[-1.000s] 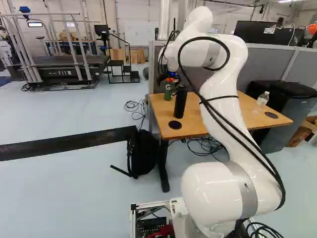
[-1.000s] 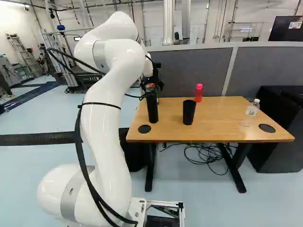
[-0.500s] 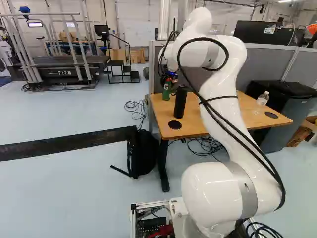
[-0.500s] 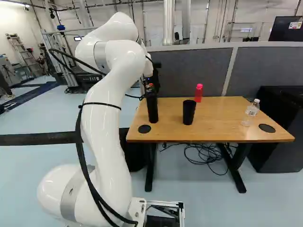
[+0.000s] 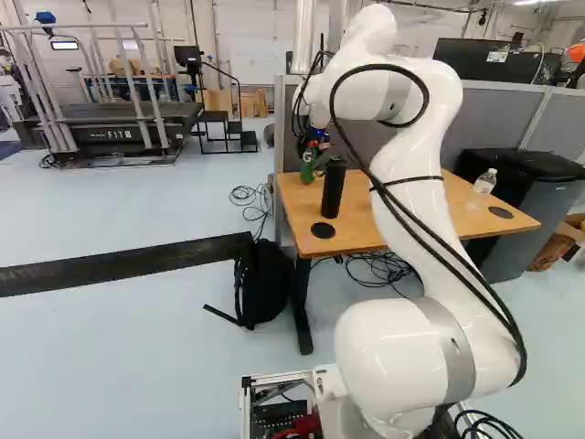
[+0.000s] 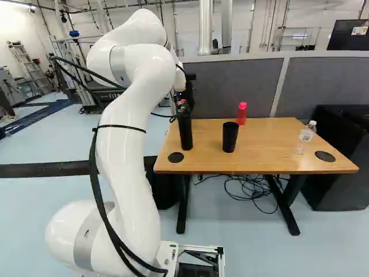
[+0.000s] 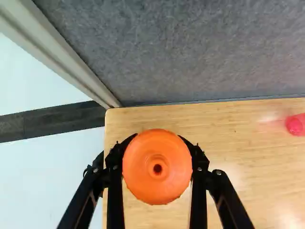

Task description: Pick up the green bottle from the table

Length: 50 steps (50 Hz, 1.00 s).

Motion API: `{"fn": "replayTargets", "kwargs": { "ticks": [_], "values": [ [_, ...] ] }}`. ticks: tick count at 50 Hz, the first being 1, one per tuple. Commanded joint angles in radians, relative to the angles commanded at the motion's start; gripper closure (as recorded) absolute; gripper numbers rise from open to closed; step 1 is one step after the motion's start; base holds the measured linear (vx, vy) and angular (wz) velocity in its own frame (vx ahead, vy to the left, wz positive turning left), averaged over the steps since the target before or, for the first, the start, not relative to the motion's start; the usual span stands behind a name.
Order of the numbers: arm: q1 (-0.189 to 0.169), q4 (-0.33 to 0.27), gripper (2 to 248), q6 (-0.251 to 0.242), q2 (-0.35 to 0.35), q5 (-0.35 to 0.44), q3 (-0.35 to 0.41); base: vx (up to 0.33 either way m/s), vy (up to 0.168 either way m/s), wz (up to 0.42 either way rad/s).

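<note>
At the far left corner of the table, in the left base view, the gripper (image 5: 319, 152) is around the upper part of the green bottle (image 5: 307, 167). In the wrist view the bottle's orange cap (image 7: 157, 183) fills the space between the two fingers, and the gripper (image 7: 157, 164) is shut on the bottle from both sides. A black bottle hides most of the green one in the right base view. Whether its bottom touches the wooden table (image 6: 270, 144) cannot be told.
The tall black bottle (image 5: 334, 189) stands just nearer the base than the green one. Farther right are a black cup (image 6: 230, 137), a pink-red bottle (image 6: 242, 113) and a clear bottle (image 6: 306, 137). A grey partition (image 6: 236, 86) rises right behind the table.
The gripper has closed on the green bottle, which has shifted slightly to the left in the left base view. The arm's upper part has since moved a little. The base has not moved.
</note>
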Motion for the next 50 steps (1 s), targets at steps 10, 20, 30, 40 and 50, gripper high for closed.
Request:
{"fn": "replayTargets", "kwargs": {
  "ticks": [10, 20, 30, 40, 50],
  "values": [
    [0.003, 0.000, 227, 0.000, 0.039, 0.026, 0.030, 0.000, 0.000, 0.000],
    [0.006, 0.000, 227, 0.000, 0.089, 0.050, 0.073, 0.000, 0.000, 0.000],
    [0.009, 0.000, 227, 0.000, 0.142, 0.070, 0.120, 0.000, 0.000, 0.000],
    [0.014, 0.000, 227, 0.000, 0.200, 0.090, 0.173, 0.000, 0.000, 0.000],
    [0.019, 0.000, 227, 0.000, 0.262, 0.111, 0.228, 0.000, 0.000, 0.000]
  ]
}}
